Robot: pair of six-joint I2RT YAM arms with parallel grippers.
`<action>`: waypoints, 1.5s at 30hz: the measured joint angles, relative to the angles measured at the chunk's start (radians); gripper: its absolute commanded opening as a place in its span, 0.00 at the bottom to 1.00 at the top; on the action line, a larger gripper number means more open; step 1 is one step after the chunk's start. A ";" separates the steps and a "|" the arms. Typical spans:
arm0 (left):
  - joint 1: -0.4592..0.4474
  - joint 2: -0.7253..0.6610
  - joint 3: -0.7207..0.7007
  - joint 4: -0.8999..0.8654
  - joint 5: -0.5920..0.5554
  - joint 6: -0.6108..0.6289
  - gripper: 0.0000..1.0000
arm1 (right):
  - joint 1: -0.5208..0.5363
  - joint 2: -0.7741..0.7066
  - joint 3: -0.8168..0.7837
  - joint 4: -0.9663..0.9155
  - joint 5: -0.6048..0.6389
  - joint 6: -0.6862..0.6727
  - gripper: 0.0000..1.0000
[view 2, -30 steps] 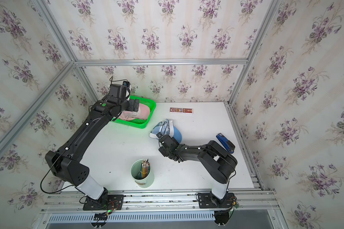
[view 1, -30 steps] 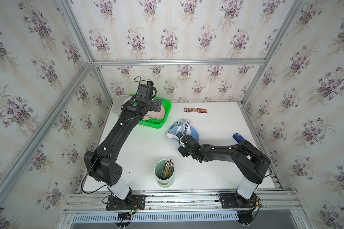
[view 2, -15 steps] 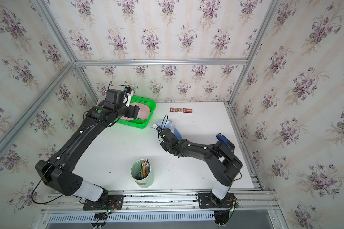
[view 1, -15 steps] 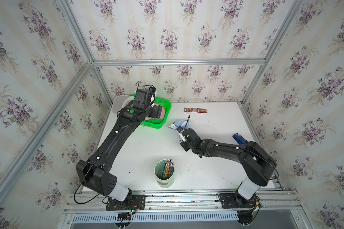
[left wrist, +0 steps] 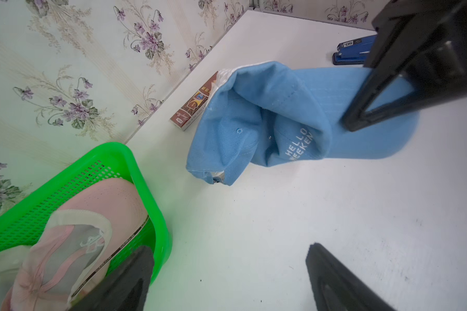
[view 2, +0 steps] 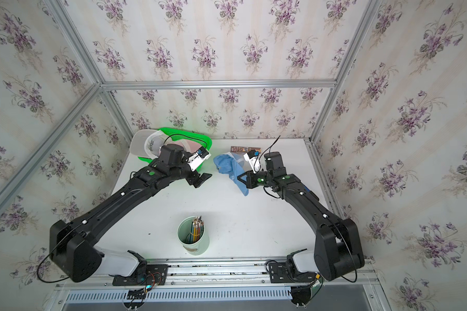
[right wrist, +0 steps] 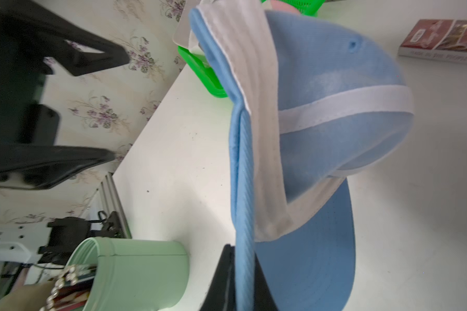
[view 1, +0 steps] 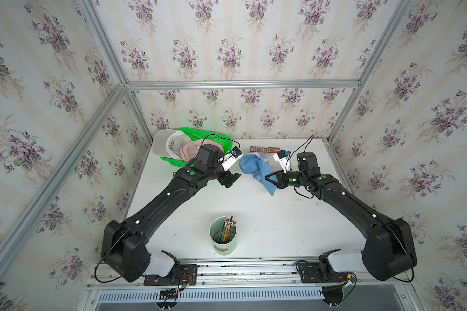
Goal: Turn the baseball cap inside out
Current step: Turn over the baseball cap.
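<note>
My right gripper [view 1: 266, 178] is pressed together on the brim edge of the light blue cotton baseball cap [view 1: 254, 168]. The cap sits toward the back of the white tabletop [view 1: 254, 215], between my two grippers. From the pinch, the crumpled crown sags away toward my left side, and its white-taped inside faces my right wrist camera. I cannot tell whether the crown touches the table. My left gripper [view 1: 232, 180] stands spread wide and holds nothing. It is near the cap's crown but apart from it, close to the green plastic mesh basket [view 1: 219, 140].
</note>
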 measured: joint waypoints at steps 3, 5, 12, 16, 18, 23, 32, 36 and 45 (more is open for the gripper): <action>0.007 0.058 0.010 0.014 0.010 0.001 0.92 | 0.001 -0.034 -0.027 -0.006 -0.081 0.019 0.00; 0.019 0.084 0.021 0.031 0.028 0.002 0.91 | -0.001 -0.052 -0.046 -0.008 -0.116 0.026 0.00; 0.040 0.198 0.134 0.021 0.146 0.037 0.02 | -0.002 -0.107 -0.103 -0.010 -0.203 0.043 0.00; 0.068 0.243 0.223 -0.079 0.319 0.090 0.00 | -0.015 -0.117 -0.143 0.029 -0.251 0.045 0.00; 0.114 0.256 0.257 -0.152 0.457 0.134 0.00 | -0.031 -0.112 -0.183 0.082 -0.289 0.067 0.00; 0.198 0.305 0.389 -0.356 0.715 0.173 0.01 | -0.111 -0.063 -0.213 0.231 -0.355 0.100 0.01; 0.104 0.462 0.620 -0.578 0.833 0.218 0.00 | -0.213 0.191 0.001 0.309 -0.322 0.135 0.39; 0.101 0.497 0.639 -0.571 0.848 0.094 0.00 | -0.220 0.344 0.154 0.200 -0.172 0.070 0.70; 0.118 0.521 0.581 -0.226 0.766 -0.467 0.00 | -0.186 -0.018 -0.035 0.150 0.238 0.129 0.99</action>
